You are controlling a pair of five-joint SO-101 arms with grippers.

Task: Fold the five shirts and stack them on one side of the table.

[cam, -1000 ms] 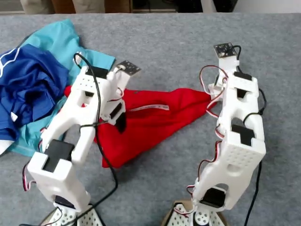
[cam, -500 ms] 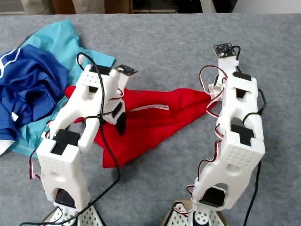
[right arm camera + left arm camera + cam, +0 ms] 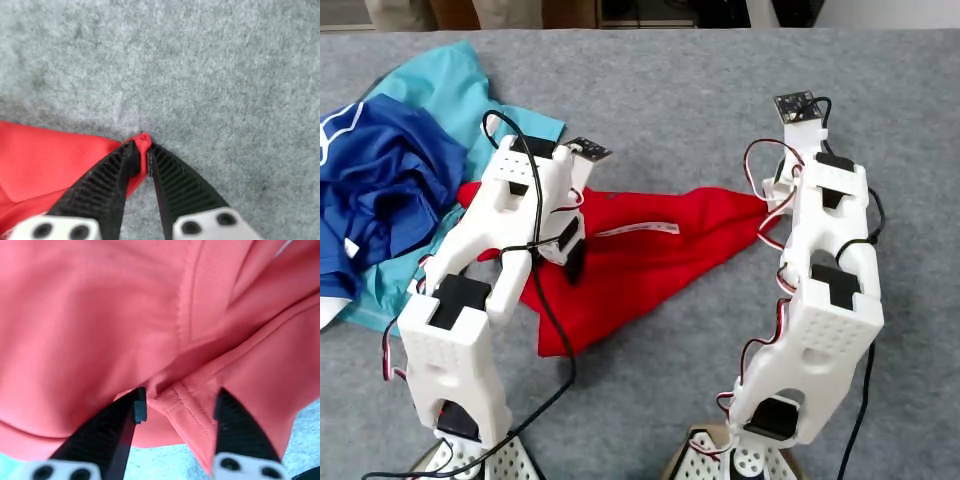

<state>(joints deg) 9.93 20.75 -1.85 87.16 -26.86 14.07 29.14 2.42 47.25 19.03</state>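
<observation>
Trouble spots on the red shirt spread

So the red shirt [image 3: 640,260] is lying bunched across the middle of the table [image 3: 700,90], pulled into a rough triangle between the two arms. The right gripper [image 3: 142,150] has its jaws closed on just the very tip of one corner, with barely any cloth in there. The left gripper [image 3: 177,412] sits low over the other end with its jaws apart. A doubled-over seam [image 3: 182,405] sits between the fingers, but nothing is pinched yet.

Stuff I'd worry about from here:

- That right-hand grip looks thin. If the left side grabs and tugs outward, my guess is the corner pops straight out and the shirt slumps back.
- The left jaws are over a wad of layers, not a clean edge. Close there and you probably catch front and back together, so the shirt never opens flat and any fold comes out lumpy.
- The left end of the shirt runs right up against the blue shirt [image 3: 380,190] and teal shirt [image 3: 450,85] heaped at the table's left side. Dragging that way could snag the pile and pull it along.
</observation>
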